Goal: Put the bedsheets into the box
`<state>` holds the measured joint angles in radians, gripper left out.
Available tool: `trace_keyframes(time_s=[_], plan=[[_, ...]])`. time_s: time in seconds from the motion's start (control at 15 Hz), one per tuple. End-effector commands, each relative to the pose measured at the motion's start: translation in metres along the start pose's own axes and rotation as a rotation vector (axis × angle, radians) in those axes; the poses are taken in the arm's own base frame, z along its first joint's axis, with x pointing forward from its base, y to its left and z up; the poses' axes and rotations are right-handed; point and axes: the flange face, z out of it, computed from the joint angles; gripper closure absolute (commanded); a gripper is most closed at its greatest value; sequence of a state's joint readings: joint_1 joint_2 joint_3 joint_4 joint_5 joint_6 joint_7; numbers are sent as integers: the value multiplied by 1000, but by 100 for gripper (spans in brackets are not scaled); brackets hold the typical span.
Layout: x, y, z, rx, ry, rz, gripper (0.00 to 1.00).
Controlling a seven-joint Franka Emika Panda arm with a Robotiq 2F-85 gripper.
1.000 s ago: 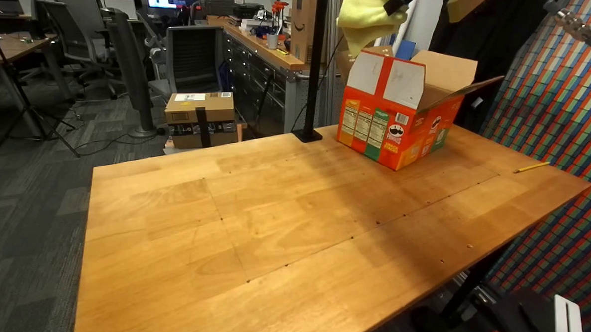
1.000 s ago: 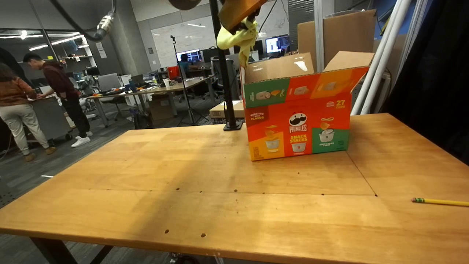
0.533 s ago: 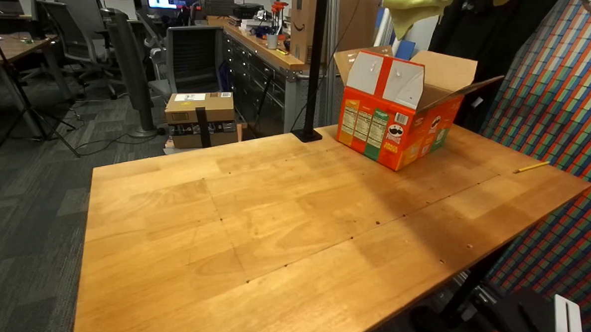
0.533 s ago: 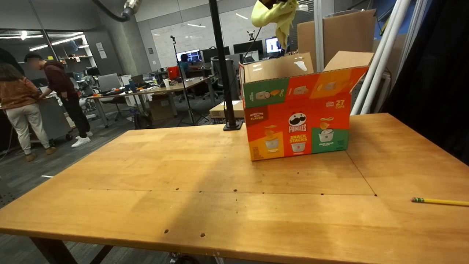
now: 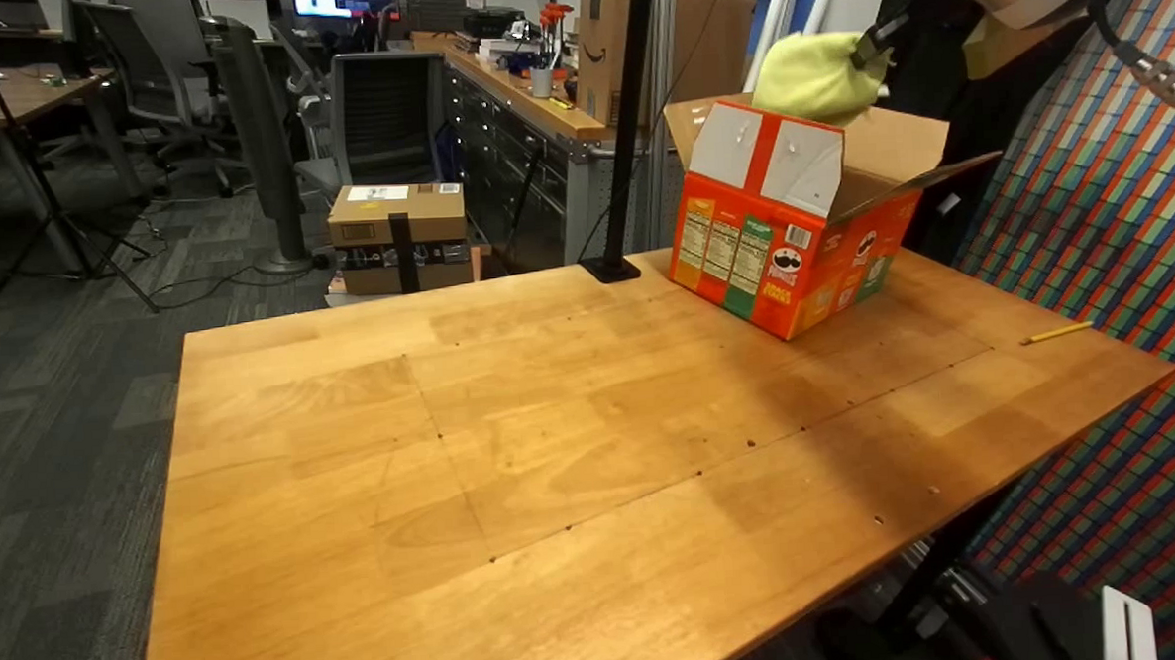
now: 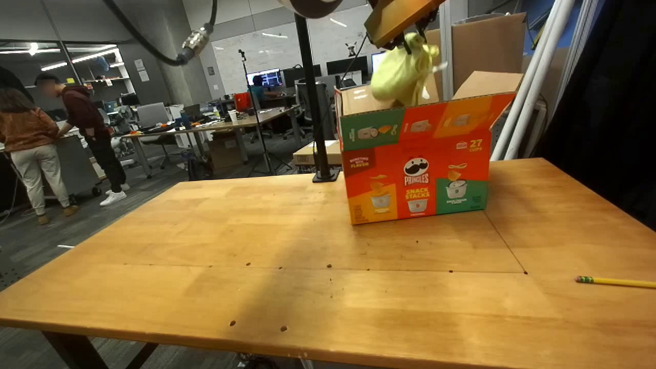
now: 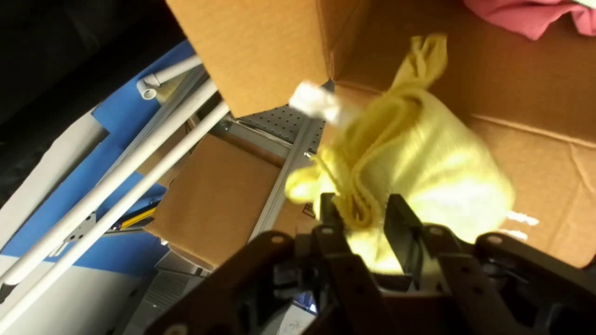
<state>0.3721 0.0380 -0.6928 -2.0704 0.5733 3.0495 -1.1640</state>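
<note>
The orange box (image 5: 743,249) stands on the table with its flaps up; it also shows in an exterior view (image 6: 416,174) and the wrist view (image 7: 521,79). My gripper (image 5: 877,44) is just above its opening, loosening on the bunched yellow-green cloth, as the wrist view shows (image 7: 361,204). That cloth (image 5: 814,77) hangs with its lower part hidden behind the flaps, also in an exterior view (image 6: 402,77). The pink cloth (image 7: 526,16) lies inside the box. A white sliver beside it is too small to name; the cream-white cloth is not otherwise seen.
A black pole (image 5: 629,140) rises from the table edge beside the box. A yellow pencil (image 6: 615,282) lies on the wooden table (image 6: 287,241). White pipes (image 6: 535,77) and brown cartons (image 6: 487,46) stand behind the box. A cable with a metal connector (image 6: 195,43) hangs from the arm.
My gripper has carried the yellow-green cloth rightward in both exterior views, over the box, then lowered it partly into the opening. The box has not moved.
</note>
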Motion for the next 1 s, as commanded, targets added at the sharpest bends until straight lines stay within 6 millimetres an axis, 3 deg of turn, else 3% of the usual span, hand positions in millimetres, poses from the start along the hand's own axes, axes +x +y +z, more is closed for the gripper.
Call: trace_keyframes(time_s=[0.0, 0.33, 0.6, 0.67, 0.93], plan=[[-8, -16, 8, 26, -27, 26, 43], [-26, -35, 13, 76, -61, 65, 0], [-32, -40, 7, 100, -58, 117, 0], [-35, -39, 19, 76, -83, 78, 0], [-37, -40, 15, 86, -81, 97, 0]])
